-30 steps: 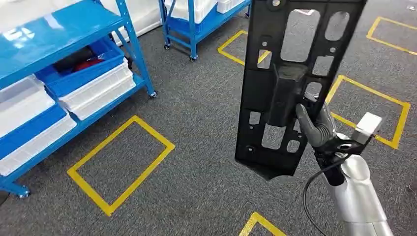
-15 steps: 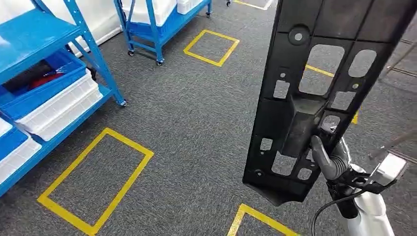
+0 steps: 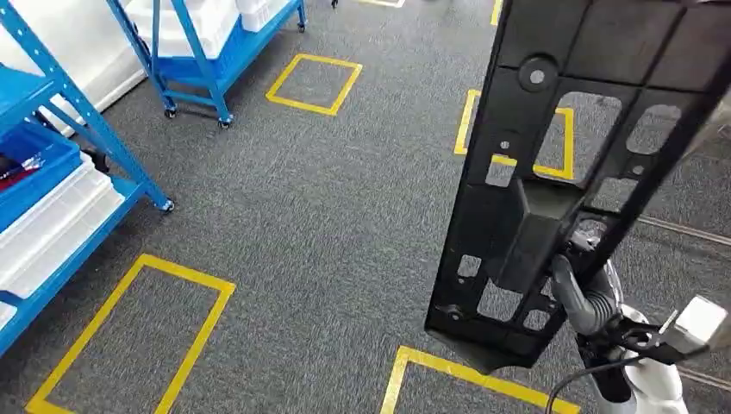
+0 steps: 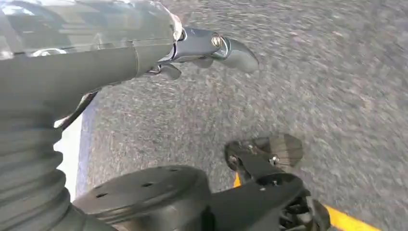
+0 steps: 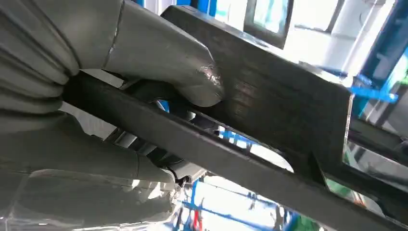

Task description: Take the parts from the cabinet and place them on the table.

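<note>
Whole floor scene has slid left and down vs the earlier head frames: camera is turning w/ the robot, blue shelving point(image 3: 52, 185) now at the left edge, not the things moving. Black panel point(image 3: 552, 172) sits about the same spot in the head view, upright, tilted slightly, carried over grey carpet point(image 3: 302, 224) w/ yellow tape squares point(image 3: 315, 82).

Right hand point(image 3: 584, 293) grips the panel low down, near its centre rib; fingers point(image 3: 576, 297) wrapped round the edge of a cut-out. Right wrist view confirms: thumb point(image 5: 159, 57) pressed on the flat face, panel bar point(image 5: 207, 144) clamped between thumb and fingers.

Left hand point(image 4: 211, 48) hangs by the robot's side over carpet, holding nothing; fingers are open and spread apart, not clenched on anything.

Handling, my read: stiff moulded plastic, prob light for its size but long, so top-heavy from a low grip, likely to swing when turning. Cut-out edges give a positive hold; smooth faces look slippery. No counter in sight yet, so the carry is mid-way.
</note>
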Robot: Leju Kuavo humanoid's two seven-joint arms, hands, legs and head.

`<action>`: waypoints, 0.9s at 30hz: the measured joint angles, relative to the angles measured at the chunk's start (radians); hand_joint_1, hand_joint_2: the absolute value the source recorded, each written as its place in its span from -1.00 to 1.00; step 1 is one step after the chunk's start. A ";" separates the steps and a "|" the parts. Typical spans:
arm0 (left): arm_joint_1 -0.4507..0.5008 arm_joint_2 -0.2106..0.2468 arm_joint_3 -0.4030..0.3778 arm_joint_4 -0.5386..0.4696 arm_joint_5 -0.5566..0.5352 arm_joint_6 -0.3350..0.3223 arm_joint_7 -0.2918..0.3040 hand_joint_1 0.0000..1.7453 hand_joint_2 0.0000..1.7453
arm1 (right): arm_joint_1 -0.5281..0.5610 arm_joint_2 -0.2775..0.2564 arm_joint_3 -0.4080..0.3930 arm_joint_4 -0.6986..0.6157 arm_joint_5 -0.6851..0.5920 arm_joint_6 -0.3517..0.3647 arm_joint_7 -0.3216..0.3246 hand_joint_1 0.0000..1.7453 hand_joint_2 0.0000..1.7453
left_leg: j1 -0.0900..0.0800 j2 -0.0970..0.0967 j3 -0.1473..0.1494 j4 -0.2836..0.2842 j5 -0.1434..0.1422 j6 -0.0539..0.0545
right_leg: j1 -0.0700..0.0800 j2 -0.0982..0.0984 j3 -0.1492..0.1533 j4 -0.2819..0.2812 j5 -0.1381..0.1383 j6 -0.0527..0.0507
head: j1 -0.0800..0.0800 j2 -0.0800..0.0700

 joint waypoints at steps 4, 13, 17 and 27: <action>0.001 0.000 0.000 0.000 0.006 -0.001 -0.001 -1.00 1.00 | 0.000 0.014 0.000 -0.001 0.003 0.005 0.002 1.00 1.00 | -0.005 -0.030 -0.120 0.236 -0.072 0.008 | 0.016 0.047 0.001 0.002 -0.001 -0.008 | 0.000 0.000; 0.001 0.007 0.000 0.000 0.010 0.005 0.002 -1.00 1.00 | -0.025 0.025 0.000 0.003 0.002 0.018 -0.001 1.00 1.00 | -0.007 -0.081 0.011 -0.091 0.091 0.052 | 0.016 0.142 -0.015 0.010 0.008 0.024 | 0.000 0.000; 0.002 0.008 0.000 0.000 0.009 0.006 0.007 -1.00 1.00 | -0.056 0.029 0.002 0.011 0.003 0.016 0.003 1.00 1.00 | -0.014 -0.032 0.018 -0.105 0.098 0.060 | 0.007 0.019 -0.115 0.218 -0.108 0.037 | 0.000 0.000; 0.004 0.009 -0.006 0.000 -0.014 0.015 0.045 -1.00 1.00 | -0.047 0.041 0.007 0.013 0.008 0.008 0.002 1.00 1.00 | -0.018 0.065 0.034 -0.091 0.067 0.015 | 0.003 -0.042 -0.012 0.020 -0.011 0.029 | 0.000 0.000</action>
